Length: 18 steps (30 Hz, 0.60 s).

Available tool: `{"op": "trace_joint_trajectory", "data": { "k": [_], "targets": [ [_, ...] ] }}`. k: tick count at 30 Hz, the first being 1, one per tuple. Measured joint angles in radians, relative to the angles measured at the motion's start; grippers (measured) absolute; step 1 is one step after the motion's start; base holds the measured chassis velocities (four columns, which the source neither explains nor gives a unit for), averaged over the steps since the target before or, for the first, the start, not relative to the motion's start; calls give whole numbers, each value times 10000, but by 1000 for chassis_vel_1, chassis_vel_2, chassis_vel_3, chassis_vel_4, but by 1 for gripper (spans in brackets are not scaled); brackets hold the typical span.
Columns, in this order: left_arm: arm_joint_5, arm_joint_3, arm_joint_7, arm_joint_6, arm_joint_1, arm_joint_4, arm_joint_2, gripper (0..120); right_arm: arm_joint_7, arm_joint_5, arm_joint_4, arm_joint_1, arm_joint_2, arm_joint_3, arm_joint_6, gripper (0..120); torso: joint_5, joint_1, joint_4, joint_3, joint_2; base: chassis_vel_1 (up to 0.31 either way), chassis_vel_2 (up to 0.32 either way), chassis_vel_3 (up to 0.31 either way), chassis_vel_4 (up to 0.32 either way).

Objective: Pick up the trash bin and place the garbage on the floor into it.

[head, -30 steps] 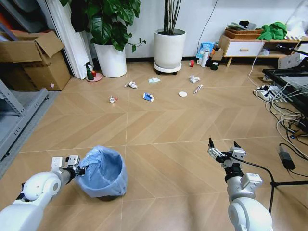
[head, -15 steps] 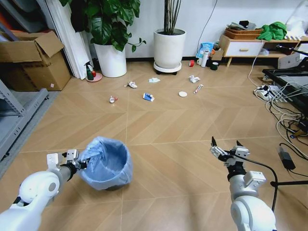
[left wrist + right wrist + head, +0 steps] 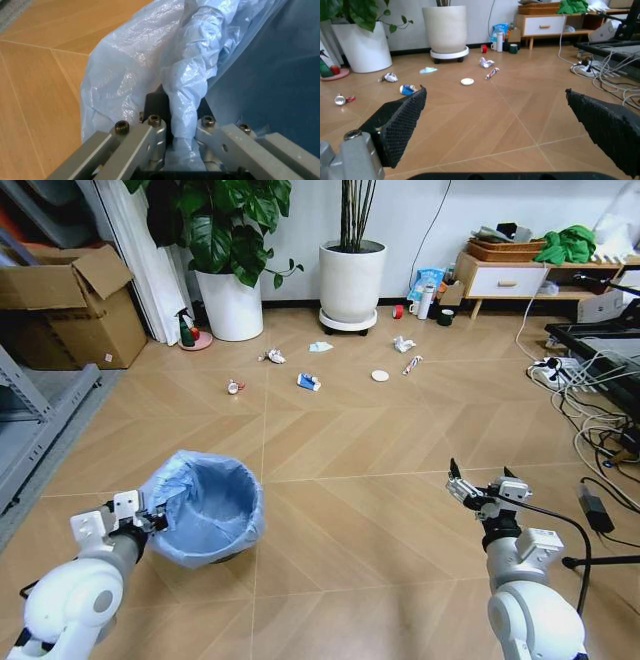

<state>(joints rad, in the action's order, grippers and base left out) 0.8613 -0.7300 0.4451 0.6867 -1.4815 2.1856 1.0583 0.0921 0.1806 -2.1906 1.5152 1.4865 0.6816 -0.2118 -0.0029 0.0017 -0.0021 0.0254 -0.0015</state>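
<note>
The floor (image 3: 400, 510) is made of tan wooden boards in a chevron pattern. Far from the robot, litter lies on it: crumpled paper (image 3: 275, 357), a blue-and-white wrapper (image 3: 309, 382), a white round lid (image 3: 380, 376) and a small red-and-white piece (image 3: 234, 387). White cables (image 3: 590, 415) lie on the right.

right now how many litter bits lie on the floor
7, scattered before the white pots: shiny piece leftmost, white wad, pale scrap, blue wrapper, round lid, paper, striped wrapper rightmost.

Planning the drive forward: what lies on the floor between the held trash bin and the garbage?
Nothing visible. Bare floor separates the trash bin, gripped by the left end effector, from the garbage. The open right end effector is off to the side.
</note>
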Motion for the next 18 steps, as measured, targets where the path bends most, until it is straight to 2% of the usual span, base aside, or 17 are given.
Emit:
{"op": "trace_joint_trajectory", "data": {
  "k": [8, 13, 18],
  "targets": [
    [-23, 148, -50, -27, -35, 70, 18, 2, -4, -170, 0, 35, 27, -2, 22, 100, -1, -1, -2, 0, 0, -74, 70, 85, -78],
    [-23, 222, -139, -24, -18, 52, 14, 2, 10, -246, 2, 45, 39, 29, 65, 100, 0, 0, -1, 0, 1, -187, 204, 190, -175],
    [-23, 243, -246, -15, 3, 4, 18, 2, 14, -292, 23, 48, 53, 31, 86, 100, 3, 1, -3, 1, 0, -216, 256, 216, -282]
  ]
}}
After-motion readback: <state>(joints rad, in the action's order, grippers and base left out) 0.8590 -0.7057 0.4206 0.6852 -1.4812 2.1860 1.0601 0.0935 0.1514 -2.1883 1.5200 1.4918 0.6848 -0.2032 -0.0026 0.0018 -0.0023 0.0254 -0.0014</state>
